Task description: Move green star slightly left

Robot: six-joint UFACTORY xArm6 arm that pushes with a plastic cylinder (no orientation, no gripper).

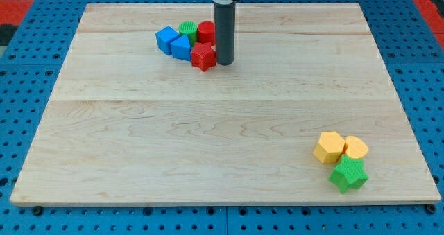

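The green star (347,174) lies near the board's bottom right, touching two yellow blocks (329,147) (355,148) just above it. My tip (224,62) rests on the board near the view's top centre, far from the green star. It stands right beside the red star (203,56), on that star's right.
A cluster sits left of my tip: two blue blocks (166,38) (182,47), a green cylinder (188,30) and a red cylinder (206,32). The wooden board (208,138) lies on a blue pegboard; its bottom edge is close to the green star.
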